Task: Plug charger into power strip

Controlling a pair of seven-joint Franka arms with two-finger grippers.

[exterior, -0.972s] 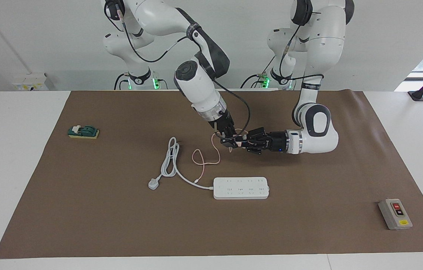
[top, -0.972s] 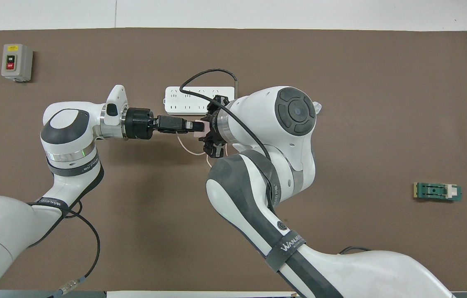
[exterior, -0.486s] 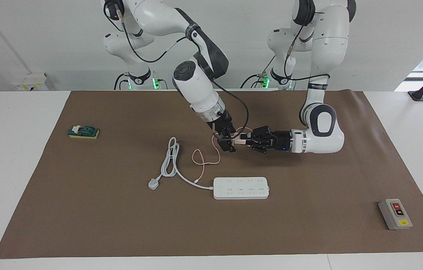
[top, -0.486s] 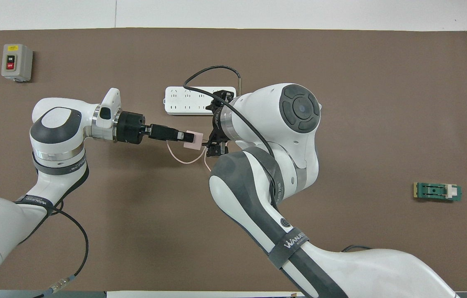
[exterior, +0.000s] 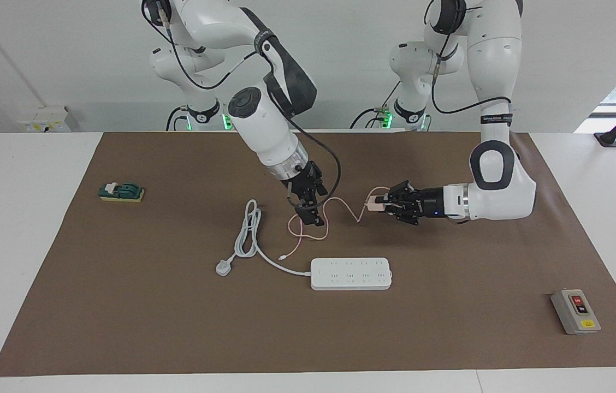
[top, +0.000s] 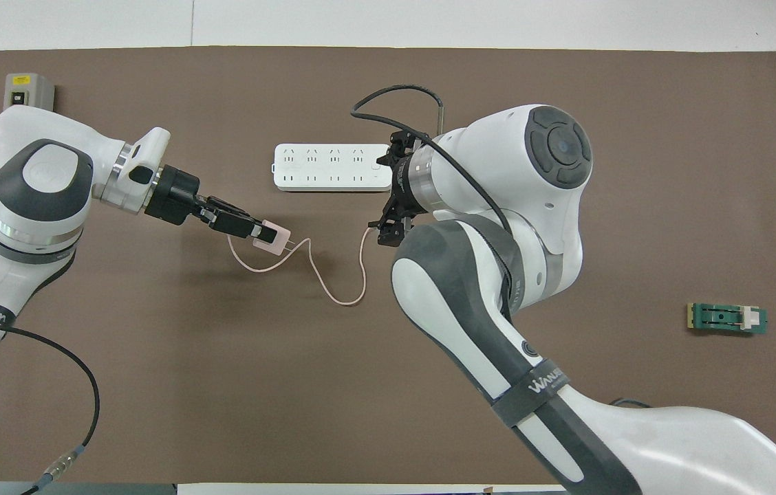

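My left hand (exterior: 380,206) is clamped on the pale pink charger (exterior: 374,206), holding it up over the brown mat (exterior: 450,262). Its thin pink cable (exterior: 341,206) droops away and loops on the mat beneath my right hand (exterior: 311,214), which hangs released above that loop with nothing in it. The white power strip (exterior: 350,273) lies flat on the tabletop, farther from me than both hands, its thick white cord (exterior: 253,240) running to a grey-white three-pin plug (exterior: 223,268).
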